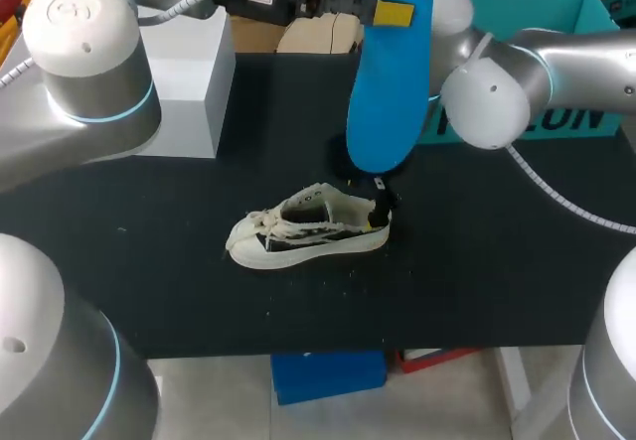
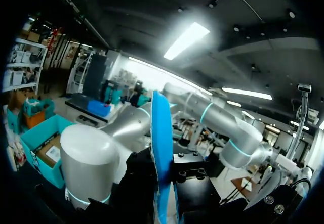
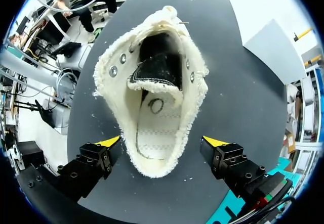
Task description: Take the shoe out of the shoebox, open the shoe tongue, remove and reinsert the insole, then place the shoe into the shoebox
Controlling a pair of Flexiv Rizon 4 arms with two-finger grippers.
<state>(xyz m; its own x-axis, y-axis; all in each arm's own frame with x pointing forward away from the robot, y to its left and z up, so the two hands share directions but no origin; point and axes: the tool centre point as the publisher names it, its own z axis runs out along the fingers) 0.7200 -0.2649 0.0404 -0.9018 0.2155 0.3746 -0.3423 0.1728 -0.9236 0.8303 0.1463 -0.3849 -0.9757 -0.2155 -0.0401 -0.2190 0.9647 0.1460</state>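
Cream shoe (image 1: 310, 223) stands on its sole, mouth open; blue insole (image 1: 390, 73) upright above it.

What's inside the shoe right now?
The shoe holds only its bare white bottom lining with a dark ring mark. The blue insole is out, held up by the left gripper. The toe end is hidden under the tongue.

Blue insole (image 2: 162, 133) stands edge-on, clamped from both sides in the left gripper (image 2: 164, 186) and rising straight ahead of it. Behind it bends the silver right arm (image 2: 223, 123); a teal shoebox (image 2: 30, 138) sits off to one side.
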